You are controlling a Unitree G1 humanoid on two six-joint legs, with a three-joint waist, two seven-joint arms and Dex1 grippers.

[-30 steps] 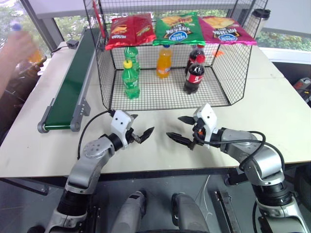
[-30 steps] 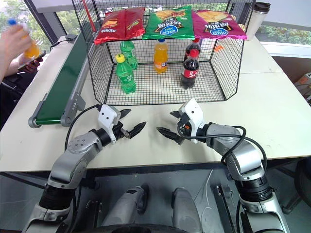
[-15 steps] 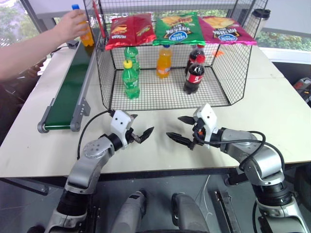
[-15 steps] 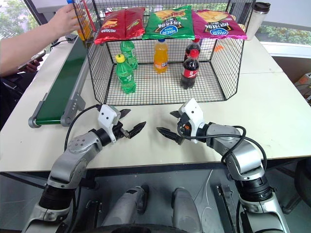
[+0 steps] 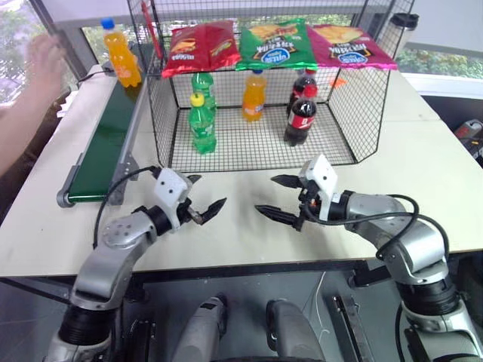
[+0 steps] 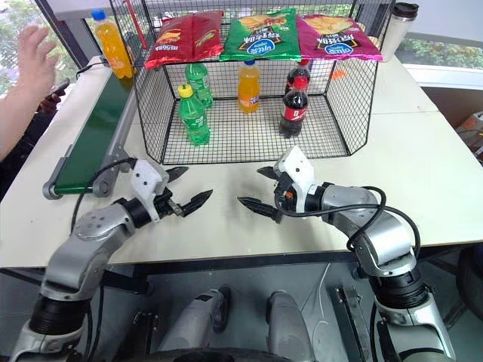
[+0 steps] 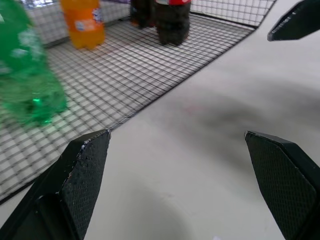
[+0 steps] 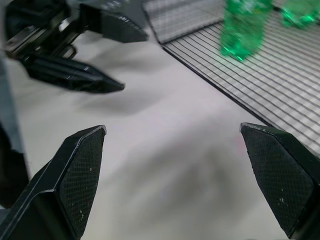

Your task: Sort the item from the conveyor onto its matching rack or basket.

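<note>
The item, an orange soda bottle with a blue cap, stands upright on the far end of the dark green conveyor at the table's left. The black wire rack stands behind my grippers. Another orange bottle stands inside it. My left gripper and right gripper hover open over the table in front of the rack, tips facing each other, nothing between the fingers. Both are far from the item.
Inside the rack stand two green bottles and two cola bottles. Chip bags lie on its top. A person's hand and arm are at the left, beside the conveyor. A tumbler stands back right.
The person set the orange bottle on the conveyor's far end and drew the hand back to the left. Both grippers rose a little, and the left one shifted left.
</note>
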